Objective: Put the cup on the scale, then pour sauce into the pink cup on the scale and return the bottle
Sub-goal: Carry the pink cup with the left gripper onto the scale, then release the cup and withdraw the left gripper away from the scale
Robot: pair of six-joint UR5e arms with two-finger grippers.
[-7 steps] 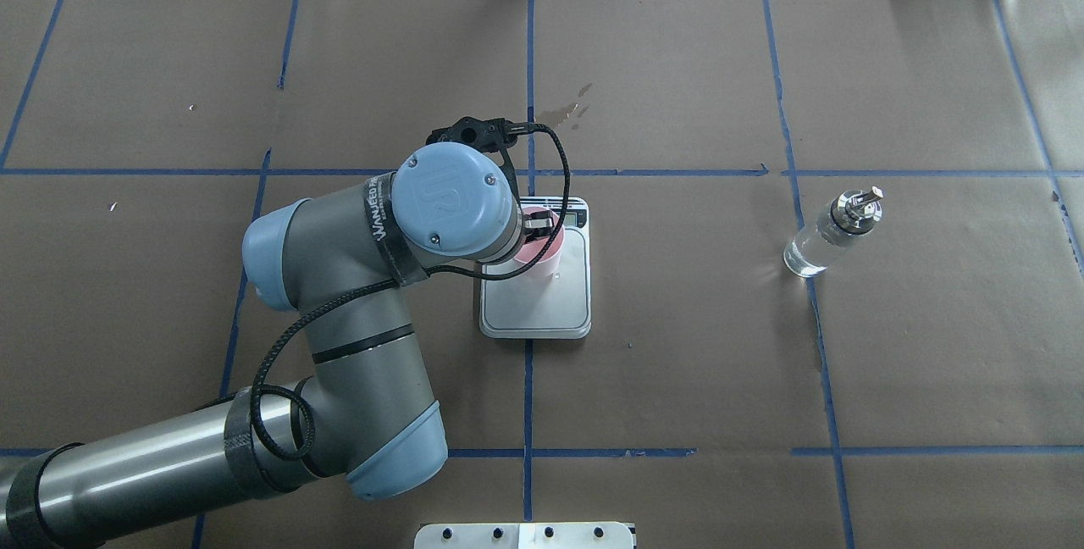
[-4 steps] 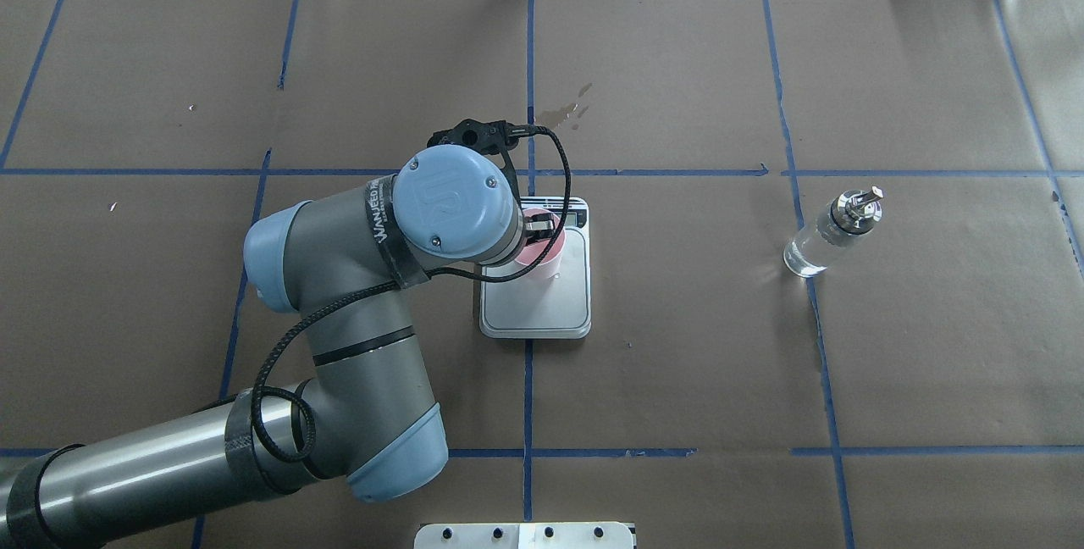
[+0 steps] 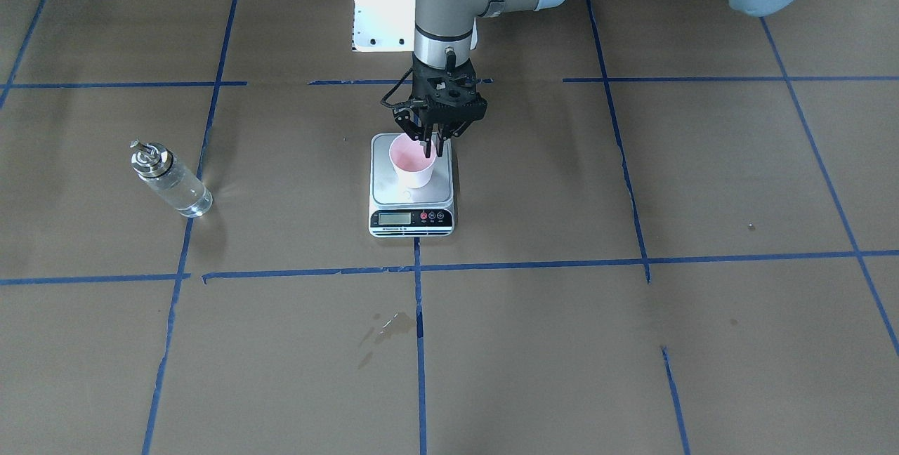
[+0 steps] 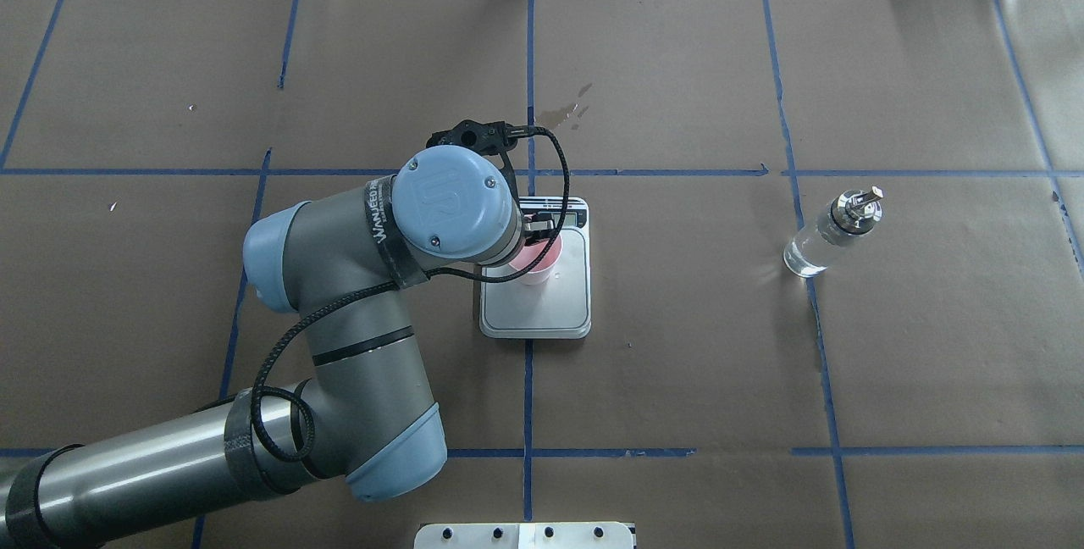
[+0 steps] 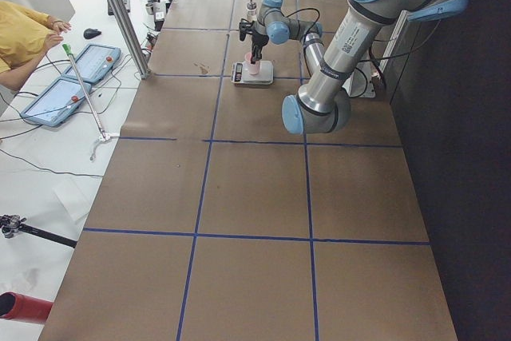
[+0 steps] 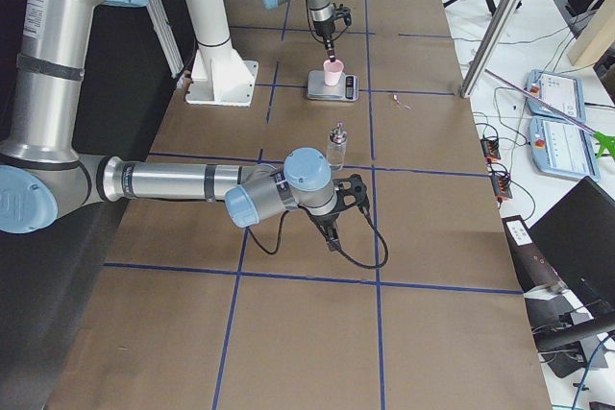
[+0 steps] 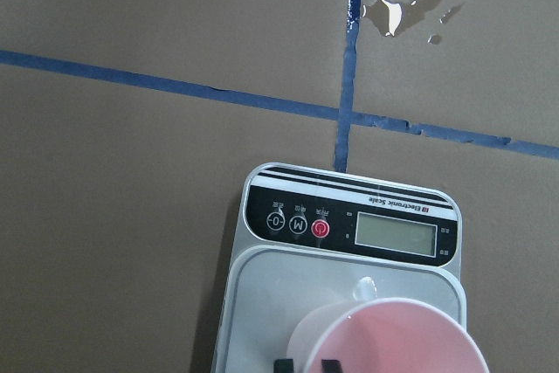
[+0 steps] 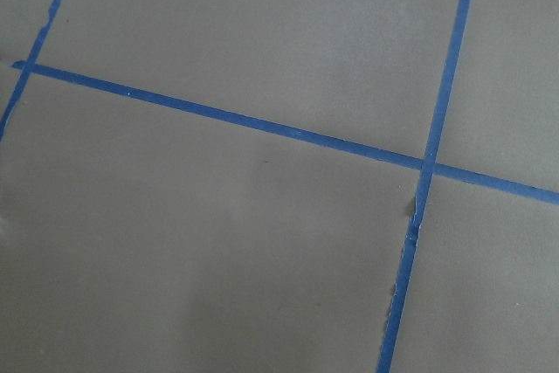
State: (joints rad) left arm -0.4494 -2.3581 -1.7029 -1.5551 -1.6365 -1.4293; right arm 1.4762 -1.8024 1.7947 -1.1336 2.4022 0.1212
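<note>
**Pink cup [image 3: 413,163] on the scale [image 3: 386,192], left tool [image 3: 431,149] at its rim**

Your bench [image 4: 677,363] wears matte brown paper gridded with blue tape [image 4: 528,66], and a wet-looking stain [image 3: 385,328] marks it. The tapered cup sits on the scale's square silver platform, its rim loose between the left tool's 2 slightly opened fingers. The clear glass bottle [image 3: 172,185] stands well apart. You cannot tell how far the right tool [image 6: 333,232] is open.

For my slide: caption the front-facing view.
Left gripper releases pink cup's rim on digital scale; glass bottle stands apart.
</note>
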